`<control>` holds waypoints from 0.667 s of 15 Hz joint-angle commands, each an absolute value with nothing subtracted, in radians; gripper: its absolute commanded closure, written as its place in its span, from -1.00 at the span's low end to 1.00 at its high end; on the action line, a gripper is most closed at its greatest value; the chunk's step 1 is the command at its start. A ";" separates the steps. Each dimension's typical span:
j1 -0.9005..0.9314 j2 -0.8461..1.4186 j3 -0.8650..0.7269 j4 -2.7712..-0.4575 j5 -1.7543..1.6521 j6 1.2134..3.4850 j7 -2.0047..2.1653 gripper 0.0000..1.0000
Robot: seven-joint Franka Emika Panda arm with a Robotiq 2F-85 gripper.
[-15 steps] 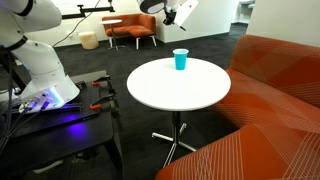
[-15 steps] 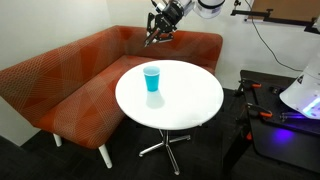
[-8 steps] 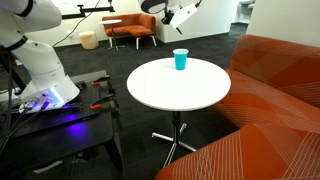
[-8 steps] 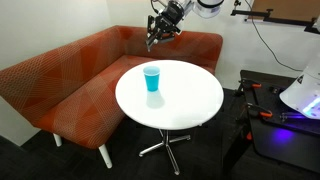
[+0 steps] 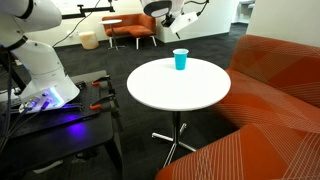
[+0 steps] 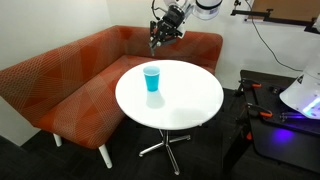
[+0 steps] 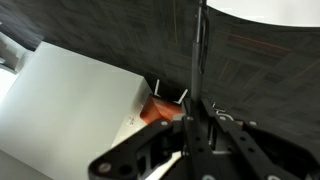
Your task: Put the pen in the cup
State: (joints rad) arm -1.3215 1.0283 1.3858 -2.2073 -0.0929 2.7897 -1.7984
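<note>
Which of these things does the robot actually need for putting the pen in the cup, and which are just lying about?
Needed: pen, held in the shut gripper; blue cup on the white table.
Just there: orange sofa; orange armchair.

An office lounge: orange corner sofa, round white table, orange armchairs, dark carpet.
</note>
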 commanded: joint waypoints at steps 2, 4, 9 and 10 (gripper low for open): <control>-1.332 1.103 1.378 -2.173 -0.087 2.718 -1.824 0.94; -1.328 1.131 1.367 -2.157 -0.083 2.697 -1.838 0.94; -1.317 1.199 1.344 -2.113 -0.077 2.638 -1.888 0.94; -1.314 1.210 1.339 -2.104 -0.075 2.628 -1.899 0.94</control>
State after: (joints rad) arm -1.3207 1.1355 1.3410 -2.1462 -0.0929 2.6771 -1.8362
